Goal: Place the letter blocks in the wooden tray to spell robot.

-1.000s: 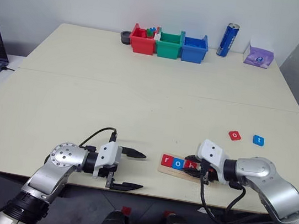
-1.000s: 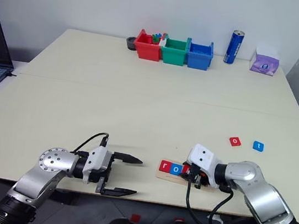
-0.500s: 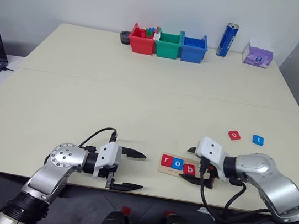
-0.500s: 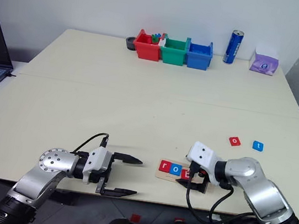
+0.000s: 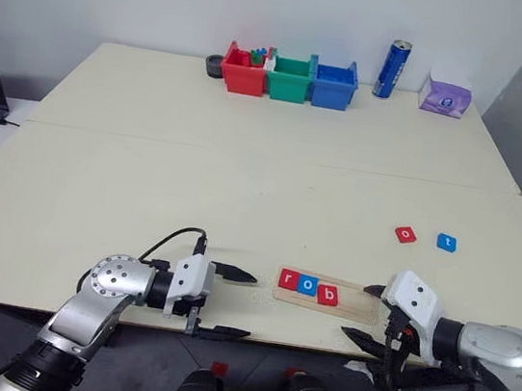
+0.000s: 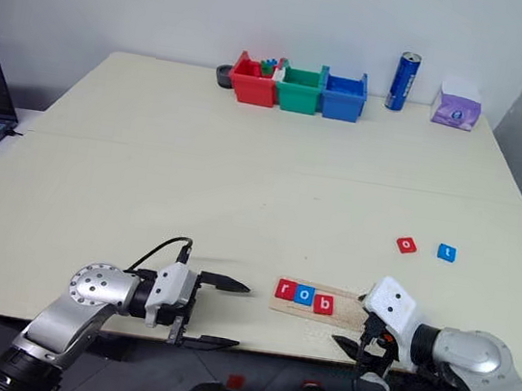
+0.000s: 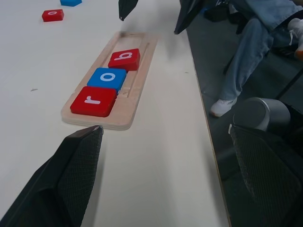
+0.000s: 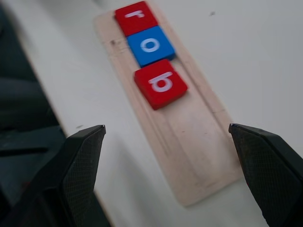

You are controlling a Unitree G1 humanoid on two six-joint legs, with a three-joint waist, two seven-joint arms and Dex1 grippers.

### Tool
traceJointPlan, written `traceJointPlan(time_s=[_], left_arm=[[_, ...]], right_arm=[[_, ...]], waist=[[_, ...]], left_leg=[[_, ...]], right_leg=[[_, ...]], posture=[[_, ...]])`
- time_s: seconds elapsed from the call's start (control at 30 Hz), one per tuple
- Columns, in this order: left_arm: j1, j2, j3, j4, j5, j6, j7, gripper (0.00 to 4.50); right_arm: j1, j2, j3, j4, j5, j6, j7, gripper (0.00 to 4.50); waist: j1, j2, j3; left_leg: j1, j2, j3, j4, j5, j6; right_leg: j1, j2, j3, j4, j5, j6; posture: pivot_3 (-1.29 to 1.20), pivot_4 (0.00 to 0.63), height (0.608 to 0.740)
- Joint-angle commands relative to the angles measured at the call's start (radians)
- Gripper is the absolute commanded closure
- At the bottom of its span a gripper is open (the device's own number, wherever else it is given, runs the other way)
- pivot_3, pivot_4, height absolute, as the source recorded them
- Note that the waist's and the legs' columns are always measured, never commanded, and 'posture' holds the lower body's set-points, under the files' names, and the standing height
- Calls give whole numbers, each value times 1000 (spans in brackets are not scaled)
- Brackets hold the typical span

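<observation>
Right gripper [image 5: 372, 316] withdrawn off wooden tray [image 5: 355, 303], spread, left gripper [image 5: 229, 302] level, spread

soft, even overhead light, faint shadows, no glare; the right wrist view's background is blurred.

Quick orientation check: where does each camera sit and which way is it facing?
Left and right eye views: on the head, looking forward and down over the table; left gripper and right gripper show, both open.
Left wrist view: along the left gripper's fingers at the wooden tray lengthwise.
Right wrist view: along the right gripper's fingers, down onto the tray.
Shared: r block, o block, b block.
</observation>
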Motion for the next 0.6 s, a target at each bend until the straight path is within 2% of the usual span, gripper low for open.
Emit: traceJointPlan(time_s=[0.03, 0.37, 0.53, 0.6], left_arm=[[-20, -2, -2, -6, -7, -13, -10, 0], [-25, -3, 1, 0, -2, -19, -10, 0], [-19, -2, 3, -5, -1, -19, -4, 0], [-16, -1, 4, -8, -2, -18, -2, 0]], right_arm=[[-41, 58, 63, -6, -64, -62, -97, 63], [-105, 84, 183, 88, -173, -146, -140, 63], [-124, 102, 188, 103, -175, -153, -145, 63], [-127, 123, 151, 80, -129, -130, -137, 63]], waist=[[0, 0, 0], [3, 0, 0], [3, 0, 0], [4, 0, 0]], left_leg=[[0, 0, 0, 0, 0, 0], [-2, 0, 0, 0, 0, 0], [-1, 0, 0, 0, 0, 0], [-2, 0, 0, 0, 0, 0]], right_leg=[[0, 0, 0, 0, 0, 0], [-1, -1, 0, -1, -1, 0], [-1, 0, 0, -1, 0, 0], [-1, 0, -1, -1, -1, 0]], posture=[[0, 150, 740], [0, 150, 740], [0, 150, 740], [0, 150, 740]])
